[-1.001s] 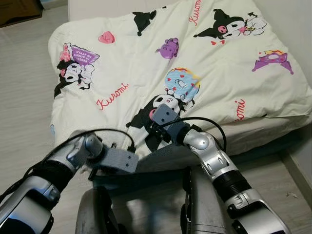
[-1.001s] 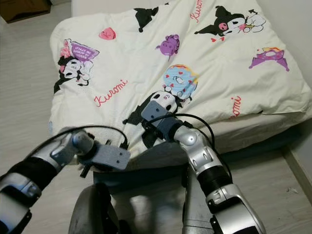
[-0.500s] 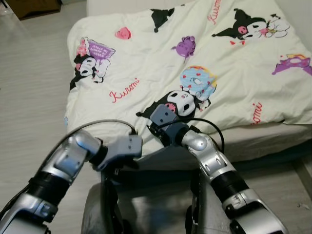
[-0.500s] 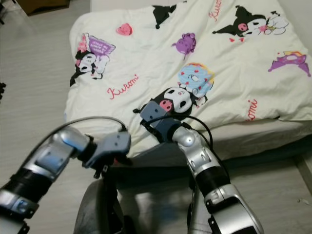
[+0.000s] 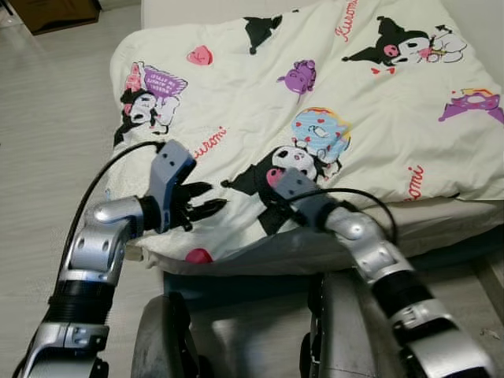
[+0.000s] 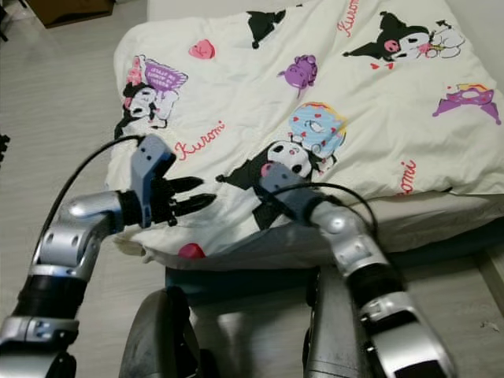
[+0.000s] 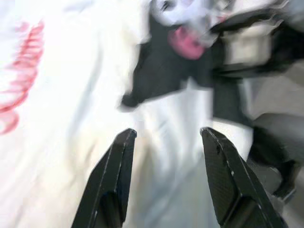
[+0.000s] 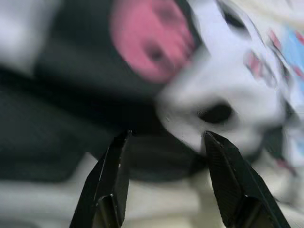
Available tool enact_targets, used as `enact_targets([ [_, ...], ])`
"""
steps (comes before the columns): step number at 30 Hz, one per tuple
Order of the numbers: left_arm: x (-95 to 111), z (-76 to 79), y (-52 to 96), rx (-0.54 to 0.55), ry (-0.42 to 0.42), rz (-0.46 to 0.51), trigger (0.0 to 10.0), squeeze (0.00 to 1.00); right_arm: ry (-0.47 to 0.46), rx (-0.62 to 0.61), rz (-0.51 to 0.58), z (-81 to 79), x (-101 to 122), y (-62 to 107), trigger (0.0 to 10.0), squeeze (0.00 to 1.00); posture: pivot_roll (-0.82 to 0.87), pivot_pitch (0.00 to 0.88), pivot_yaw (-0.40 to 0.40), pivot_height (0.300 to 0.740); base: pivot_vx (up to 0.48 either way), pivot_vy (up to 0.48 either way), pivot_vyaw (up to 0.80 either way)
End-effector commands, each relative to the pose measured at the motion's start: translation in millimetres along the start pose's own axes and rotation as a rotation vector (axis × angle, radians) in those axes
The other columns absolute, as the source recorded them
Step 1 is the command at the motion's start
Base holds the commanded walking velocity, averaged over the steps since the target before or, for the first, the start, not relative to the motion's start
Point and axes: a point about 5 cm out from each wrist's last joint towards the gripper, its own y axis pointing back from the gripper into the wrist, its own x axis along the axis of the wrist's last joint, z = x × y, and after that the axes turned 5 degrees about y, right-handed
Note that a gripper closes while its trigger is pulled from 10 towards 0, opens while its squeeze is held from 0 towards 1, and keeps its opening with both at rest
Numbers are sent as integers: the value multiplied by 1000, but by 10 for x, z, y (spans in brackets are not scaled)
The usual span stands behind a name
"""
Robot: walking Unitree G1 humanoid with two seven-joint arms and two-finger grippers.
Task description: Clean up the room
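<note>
A cream blanket [image 5: 252, 102] printed with black, pink and purple cartoon figures lies spread over the bed. Its near edge is folded and hangs over the front of the mattress. My left gripper [image 5: 214, 198] hovers open just above the blanket's near left part, its fingers pointing toward the middle. In the left wrist view the fingers [image 7: 116, 171] stand apart with nothing between them. My right gripper [image 8: 166, 135] is open too, close over the black and pink figure [image 5: 287, 165] near the front edge. Nothing is held between its fingers [image 8: 111, 180].
The bed's grey sheet [image 5: 441, 220] shows under the blanket at the front right. Pale wood floor [image 5: 47, 142] runs along the bed's left side, with a brown piece of furniture [image 5: 51, 12] at the far left. My own legs [image 5: 165, 339] stand against the bed front.
My left arm has risen from below the bed edge to over the blanket. The right arm has shifted slightly to the right. The camera moved, so the bed sits further right.
</note>
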Motion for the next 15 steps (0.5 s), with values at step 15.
enact_targets([
  [15, -138, 504, 14, 176, 140, 139, 10000, 0, 259, 45, -195, 474, -678, 506, 10000, 0, 0, 376, 77, 506, 0, 0, 0],
])
